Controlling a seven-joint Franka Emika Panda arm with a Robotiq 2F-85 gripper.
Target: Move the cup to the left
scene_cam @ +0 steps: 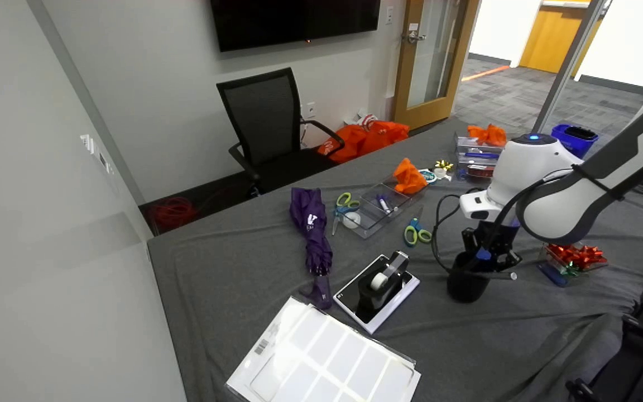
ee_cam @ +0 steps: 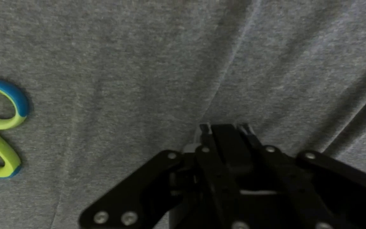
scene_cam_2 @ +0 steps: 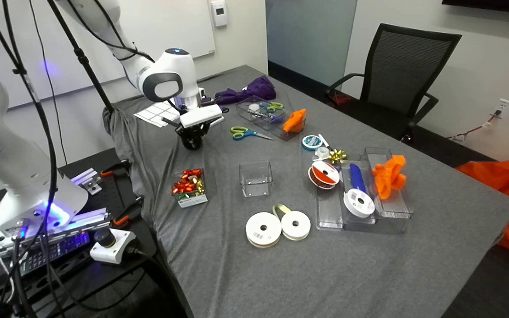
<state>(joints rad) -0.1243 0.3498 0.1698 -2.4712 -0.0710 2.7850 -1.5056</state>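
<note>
The small black cup (scene_cam: 466,288) is on the grey-covered table under my gripper (scene_cam: 488,261). It also shows as a dark shape below the gripper (scene_cam_2: 194,129) in an exterior view, where the cup (scene_cam_2: 192,143) is partly covered. In the wrist view my two fingers (ee_cam: 224,129) lie close together on either side of a dark upright piece that looks like the cup's handle (ee_cam: 229,143). The fingers are opening. The cup's body is mostly hidden by the gripper there. The cup's base touches the cloth.
A tape dispenser (scene_cam: 382,287) stands on a white-edged tray beside the cup. Beyond it are a purple umbrella (scene_cam: 313,240) and label sheets (scene_cam: 330,357). Green-blue scissors (scene_cam: 415,231) lie near the gripper. A clear box of red bows (scene_cam_2: 189,187) sits nearby.
</note>
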